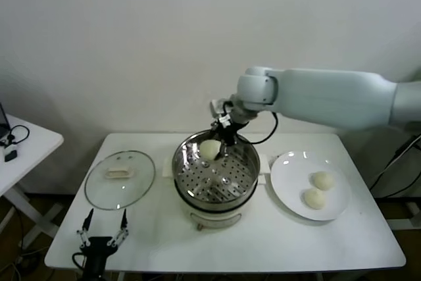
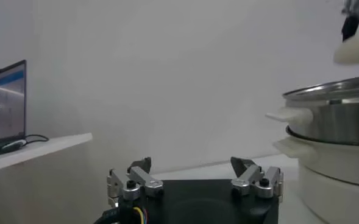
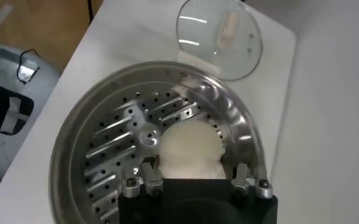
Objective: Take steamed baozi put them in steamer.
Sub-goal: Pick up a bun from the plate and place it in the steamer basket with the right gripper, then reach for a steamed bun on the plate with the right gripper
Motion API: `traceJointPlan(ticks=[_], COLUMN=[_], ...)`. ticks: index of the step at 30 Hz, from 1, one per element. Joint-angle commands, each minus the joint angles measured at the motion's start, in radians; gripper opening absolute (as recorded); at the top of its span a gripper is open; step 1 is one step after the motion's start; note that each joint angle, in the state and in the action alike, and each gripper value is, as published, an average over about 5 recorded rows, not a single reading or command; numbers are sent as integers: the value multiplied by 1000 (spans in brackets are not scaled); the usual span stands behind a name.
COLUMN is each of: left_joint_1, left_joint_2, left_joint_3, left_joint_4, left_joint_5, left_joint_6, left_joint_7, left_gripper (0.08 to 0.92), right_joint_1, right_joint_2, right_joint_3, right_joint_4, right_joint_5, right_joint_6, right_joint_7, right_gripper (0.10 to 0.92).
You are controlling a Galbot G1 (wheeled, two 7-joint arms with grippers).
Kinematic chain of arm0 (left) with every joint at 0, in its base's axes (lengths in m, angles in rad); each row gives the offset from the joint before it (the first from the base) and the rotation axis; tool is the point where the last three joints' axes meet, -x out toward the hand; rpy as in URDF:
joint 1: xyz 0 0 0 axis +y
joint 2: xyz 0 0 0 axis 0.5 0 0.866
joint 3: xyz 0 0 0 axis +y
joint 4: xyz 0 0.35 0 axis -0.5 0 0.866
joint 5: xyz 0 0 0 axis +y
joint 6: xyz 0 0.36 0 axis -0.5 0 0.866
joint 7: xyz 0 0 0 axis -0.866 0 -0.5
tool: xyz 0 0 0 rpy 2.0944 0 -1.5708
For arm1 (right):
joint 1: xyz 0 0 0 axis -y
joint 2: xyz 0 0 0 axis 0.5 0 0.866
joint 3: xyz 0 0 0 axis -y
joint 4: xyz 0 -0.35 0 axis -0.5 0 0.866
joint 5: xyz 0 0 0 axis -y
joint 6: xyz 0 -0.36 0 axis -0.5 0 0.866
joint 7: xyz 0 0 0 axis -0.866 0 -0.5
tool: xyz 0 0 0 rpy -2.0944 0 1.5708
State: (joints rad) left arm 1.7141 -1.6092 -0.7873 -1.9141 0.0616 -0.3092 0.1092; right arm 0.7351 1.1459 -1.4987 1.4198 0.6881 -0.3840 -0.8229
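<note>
Nearest the head camera, the left tool (image 1: 102, 223) is parked at the front edge of the tabletop (image 1: 164, 241), in front of the glass lid (image 1: 120, 179), with its two fingers standing apart and nothing between them; the left wrist view shows the same spread fingers (image 2: 136, 176), with the steamer's outer wall just off to one side.

At the middle of the tabletop stands the steamer (image 1: 216, 185), a shiny steel pot on a white cooker base, its perforated floor bare. The glass lid with its white handle lies flat just left of the steamer. A white plate (image 1: 289, 162) sits just right of the steamer and carries two steamed baozi (image 1: 322, 180), near each other toward the plate's right half.

The right arm reaches in from the right, past the plate, and its right tool (image 1: 222, 137) hangs over the far rim of the steamer. A third bun (image 1: 210, 149) sits between its fingers, above the basket floor and close to the steamer's far wall. In the right wrist view this bun (image 3: 189, 152) fills the gap between the two fingers (image 3: 149, 182), which stand on either side of it; whether they press on it or have just parted from it cannot be told. The bun looks to be clear of the basket floor, though contact with it is hard to judge.
</note>
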Motion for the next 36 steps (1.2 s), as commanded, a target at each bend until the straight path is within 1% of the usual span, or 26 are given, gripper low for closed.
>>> traceJointPlan(ticks=[1,11,17,19,21,25,27,31,33,36], left_joint_1=[-3,-5,-3,-3,-2,0,3,7,7,6], left_joint_2=[-12,-5,-4,-4,-5,-7,-9,-11,-13,-15], left_joint_3=[1,-1,-2,-3,-3,-3,-3,-3,-3,0], left_joint_4=[5,8,5,3,2,0,-2,-5,-6,-6], left_joint_5=[1,-3,-4,-4,-4,-2,0,5,8,12], left_joint_6=[0,-1,-2,-2,-2,-2,-2,-2,-2,-3], left_joint_7=[1,2,3,3,3,3,4,3,3,2], left_gripper=[823,823,823,823,823,823,823,823,823,823], right_joint_1=[-148,-223,-223,-218,-202,-107,-22,148,223,315], right_joint_2=[90,177,194,187,169,95,40,-99,-164,-250], right_joint_3=[26,60,61,61,62,40,-6,-122,-190,-292], right_joint_4=[-60,-170,-191,-184,-166,-111,-83,-31,-13,11], right_joint_5=[-74,-103,-102,-104,-90,-33,17,111,122,103], right_joint_6=[-18,-28,-31,-32,-34,-15,17,102,148,202], right_joint_7=[28,69,69,70,66,27,-11,-138,-203,-262], right_gripper=[689,704,708,725,761,816,821,823,823,823])
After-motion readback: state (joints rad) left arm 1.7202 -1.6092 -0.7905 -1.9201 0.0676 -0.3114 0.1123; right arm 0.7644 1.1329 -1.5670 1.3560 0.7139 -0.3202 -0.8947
